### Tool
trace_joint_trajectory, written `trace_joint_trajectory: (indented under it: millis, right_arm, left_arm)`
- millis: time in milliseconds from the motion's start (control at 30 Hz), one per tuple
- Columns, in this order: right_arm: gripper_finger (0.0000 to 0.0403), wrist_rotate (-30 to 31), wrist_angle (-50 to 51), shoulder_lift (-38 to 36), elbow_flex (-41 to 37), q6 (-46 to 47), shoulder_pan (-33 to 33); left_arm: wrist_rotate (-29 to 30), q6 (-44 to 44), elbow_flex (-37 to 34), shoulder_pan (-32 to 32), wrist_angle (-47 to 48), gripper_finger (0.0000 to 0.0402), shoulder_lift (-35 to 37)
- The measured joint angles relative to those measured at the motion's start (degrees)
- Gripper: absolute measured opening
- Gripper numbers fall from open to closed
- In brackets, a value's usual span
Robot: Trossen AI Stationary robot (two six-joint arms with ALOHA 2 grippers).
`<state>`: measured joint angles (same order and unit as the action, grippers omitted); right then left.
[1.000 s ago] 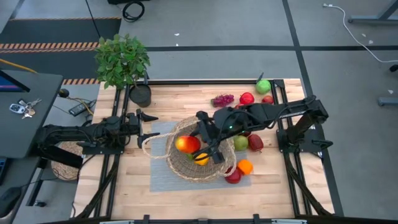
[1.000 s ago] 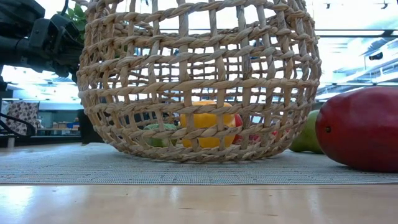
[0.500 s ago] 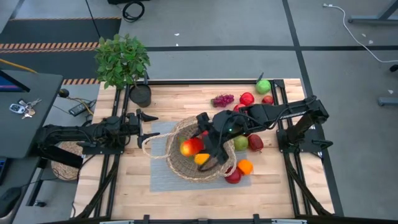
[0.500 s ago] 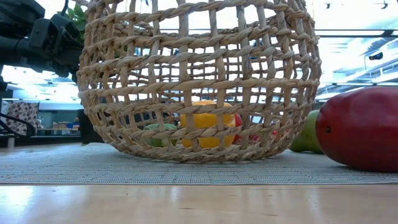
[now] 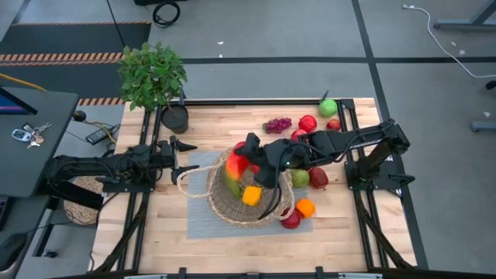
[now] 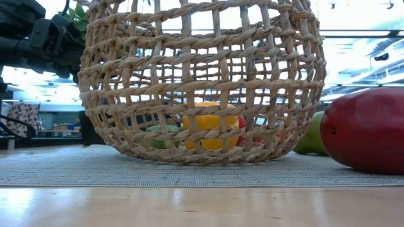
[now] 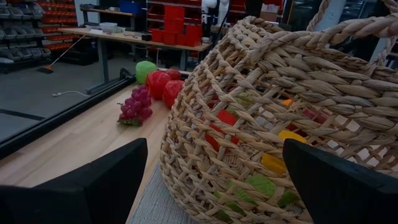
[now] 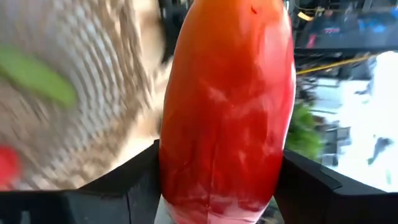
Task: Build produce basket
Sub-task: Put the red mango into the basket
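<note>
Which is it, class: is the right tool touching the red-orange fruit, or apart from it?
Touching. In the right wrist view the red-orange fruit fills the space between the right tool's two dark fingers, pressed against both.

A grey floor [image 5: 271, 46] surrounds the wooden table [image 5: 232, 124], crossed by dark seams. At ten o'clock lies a black mat [image 5: 70, 39] edged with orange-striped tape. A leafy potted plant [image 5: 153, 74] stands at eleven o'clock, a dark desk [image 5: 31, 139] with keys [image 5: 27, 134] at nine. Red bins [image 7: 180, 15] fill distant shelving behind a long workbench [image 7: 134, 37]. Bright ceiling light [image 6: 360, 16] glares beyond.
</note>
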<state>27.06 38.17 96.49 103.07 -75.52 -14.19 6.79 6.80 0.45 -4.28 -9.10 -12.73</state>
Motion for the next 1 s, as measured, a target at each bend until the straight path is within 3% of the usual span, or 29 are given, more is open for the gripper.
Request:
trace_joint_trajectory:
  millis: [233,500,800,1000]
  right_arm:
    - [0.0261,4.97,-2.92,0.0,-0.07,-15.25,0.25]
    - [0.0261,4.82,-9.02,0.0,-0.07,-17.62,0.73]
    - [0.0261,4.66,-2.6,-0.04,-0.07,-39.31,-1.78]
    - [0.0261,5.37,-2.47,-0.04,-0.09,-43.75,-3.02]
  left_arm:
    - [0.02,0.03,0.01,-0.01,0.0,0.0382,0.0]
    - [0.0,-0.01,0.01,0.01,0.0,0.0382,0.0]
    - [0.01,0.0,0.01,0.0,0.0,0.0382,0.0]
    - [0.0,0.02,0.0,-0.01,0.0,0.0382,0.0]
